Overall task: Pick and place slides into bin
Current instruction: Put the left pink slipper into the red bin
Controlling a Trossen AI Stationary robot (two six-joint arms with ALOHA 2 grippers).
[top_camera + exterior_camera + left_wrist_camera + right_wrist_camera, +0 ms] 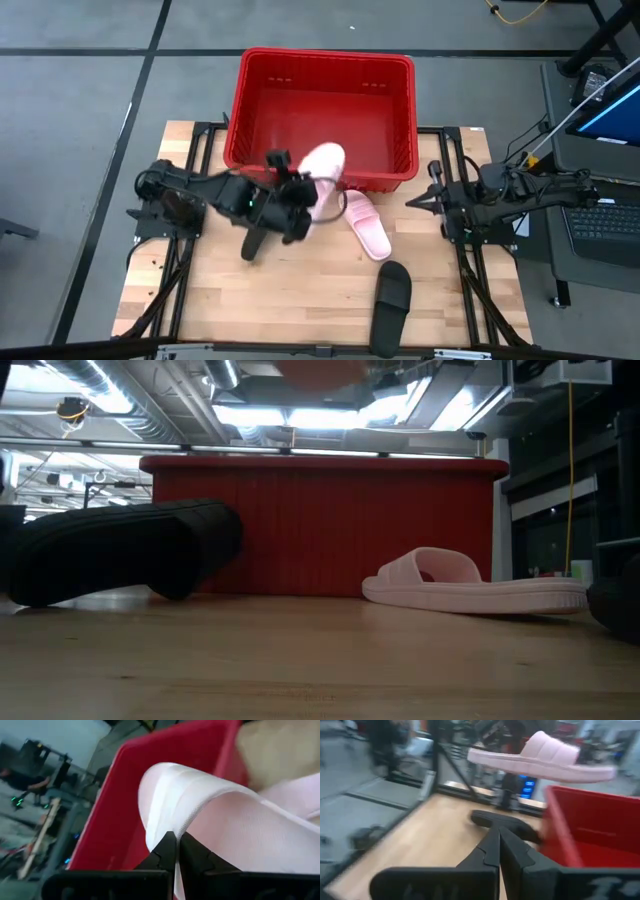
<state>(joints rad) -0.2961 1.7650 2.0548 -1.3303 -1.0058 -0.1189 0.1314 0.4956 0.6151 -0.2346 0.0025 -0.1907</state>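
Note:
My left gripper (303, 195) is shut on a pale pink slide (323, 168), raised at the near rim of the red bin (325, 55). In the right wrist view this slide (545, 757) floats level above the table. A second pink slide (368, 225) lies sole down on the table in front of the bin. One black slide (255, 240) rests on the table, partly under my left arm. Another black slide (392, 303) lies near the front edge. At the table's right side, my right gripper (410, 200) is shut and touches nothing. My left gripper pinches the pink slide between its two fingers, on the edge of what looks like the broad strap (167, 825). The fingers come from the table's left, slanting a little downward. The slide is lifted clear, about level, strap up, partly over the bin's near rim.
The bin's inside (330, 120) shows only its red floor. The wooden table top (300, 290) is bare at the near left. A laptop and cables (600, 215) sit on a stand beyond the table's right edge.

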